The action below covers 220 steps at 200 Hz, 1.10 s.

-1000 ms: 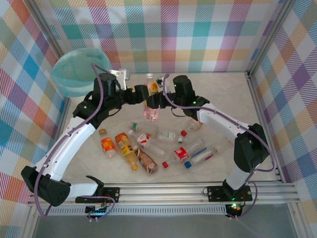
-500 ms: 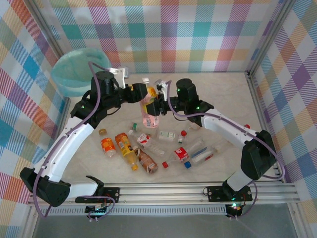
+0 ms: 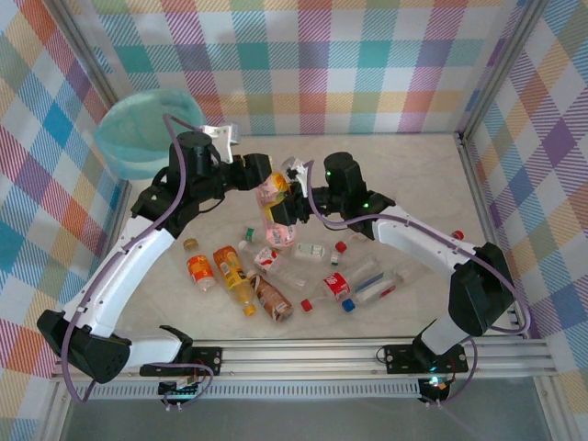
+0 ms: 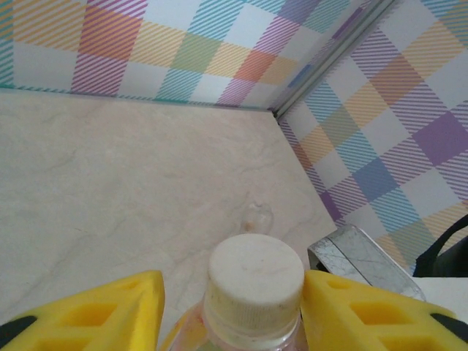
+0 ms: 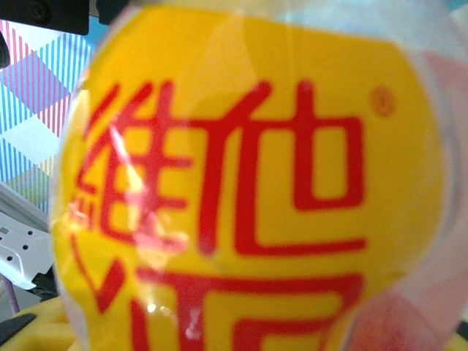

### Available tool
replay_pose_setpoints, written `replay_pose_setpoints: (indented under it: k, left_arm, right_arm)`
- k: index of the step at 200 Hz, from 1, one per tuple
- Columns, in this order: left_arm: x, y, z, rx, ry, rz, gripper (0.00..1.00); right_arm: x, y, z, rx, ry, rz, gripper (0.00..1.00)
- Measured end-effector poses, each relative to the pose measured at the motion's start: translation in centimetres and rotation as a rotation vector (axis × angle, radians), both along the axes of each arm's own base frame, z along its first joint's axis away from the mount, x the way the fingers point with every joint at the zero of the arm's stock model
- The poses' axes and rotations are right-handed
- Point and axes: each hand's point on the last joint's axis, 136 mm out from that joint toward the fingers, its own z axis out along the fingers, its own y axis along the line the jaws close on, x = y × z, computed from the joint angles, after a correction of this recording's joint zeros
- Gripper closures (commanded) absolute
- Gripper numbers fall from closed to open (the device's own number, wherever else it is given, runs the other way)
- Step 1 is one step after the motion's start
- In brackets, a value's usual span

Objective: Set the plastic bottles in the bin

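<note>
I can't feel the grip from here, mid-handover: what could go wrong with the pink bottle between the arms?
1. The left end effector flanks only the white cap, a gap showing on one side; if the right end effector releases early, the pink bottle may drop onto the loose bottles.
2. A cap-only grip may let it swing or slip before the bin.

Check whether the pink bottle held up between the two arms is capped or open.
Capped: the left wrist view shows a round white cap seated on the pink plastic bottle, between yellow fingers.
</note>
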Motion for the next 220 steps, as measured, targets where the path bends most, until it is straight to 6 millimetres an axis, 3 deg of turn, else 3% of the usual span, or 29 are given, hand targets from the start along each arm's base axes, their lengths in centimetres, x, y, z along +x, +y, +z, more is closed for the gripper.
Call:
replay_pose_setpoints:
  k: [20,55,121,154,164,179,198,220]
  left_arm:
    - [0.1,-0.1,0.3,-0.009,-0.006,-0.001,0.43]
    - [0.1,-0.5,-0.1,-0.013,0.007,-0.022,0.46]
    - [0.3,-1.3,-1.1,-0.008,0.033,-0.060,0.80]
    - [0.5,-0.9,-1.1,0.001,0.029,-0.035,0.96]
    - [0.6,-0.5,-1.2,0.010,0.028,-0.013,1.00]
    - [0.7,0.2,-1.1,0.033,0.032,0.024,1.00]
    - [0.8,1.5,0.6,0.068,0.001,0.074,1.00]
    - [0.8,3.6,5.6,0.093,-0.109,0.152,1.00]
  right_arm:
    - [-0.2,0.1,0.1,-0.001,-0.016,0.008,0.52]
    - [-0.8,0.4,-0.1,-0.012,-0.032,0.028,0.52]
    - [-0.9,0.4,-0.7,-0.037,-0.033,0.023,0.46]
    - [-0.4,0.3,-0.8,-0.046,-0.044,-0.010,0.21]
    - [-0.2,0.3,-0.8,-0.049,-0.043,-0.026,0.01]
    - [0.1,0.1,-0.6,-0.051,-0.049,-0.049,0.00]
    - [0.3,-0.2,0.0,-0.048,-0.052,-0.075,0.00]
    - [0.4,-0.6,1.5,-0.033,-0.069,-0.109,0.00]
